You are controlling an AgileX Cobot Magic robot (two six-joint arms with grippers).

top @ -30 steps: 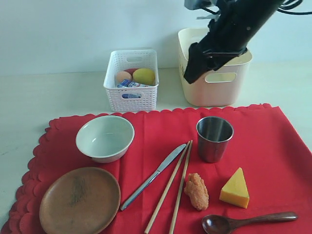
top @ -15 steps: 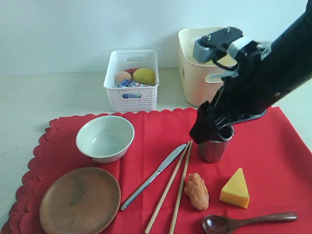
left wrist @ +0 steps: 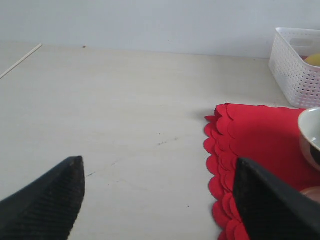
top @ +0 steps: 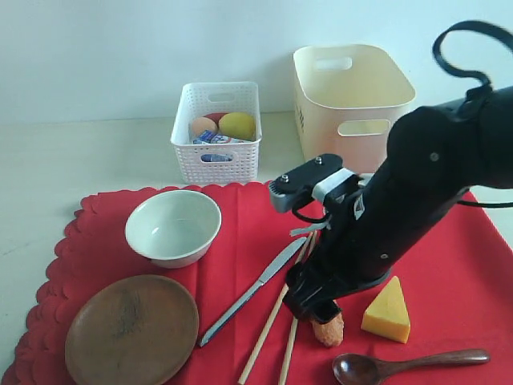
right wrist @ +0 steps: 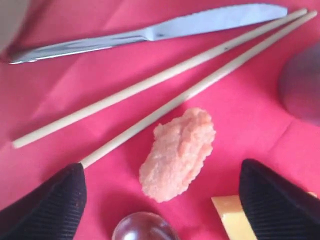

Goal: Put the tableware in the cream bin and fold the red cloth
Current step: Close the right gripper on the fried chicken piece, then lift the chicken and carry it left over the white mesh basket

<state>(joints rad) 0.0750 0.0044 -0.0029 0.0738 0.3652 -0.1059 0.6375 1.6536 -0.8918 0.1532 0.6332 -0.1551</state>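
The scalloped red cloth [top: 240,216] lies flat, with left fingers [left wrist: 45,200] and right fingers [right wrist: 45,205] spread apart.

Chopsticks [right wrist: 150,81], cheese wedge [top: 387,311] crowd sausage [right wrist: 177,155]; bare table [left wrist: 125,125] beside cloth [left wrist: 255,135]
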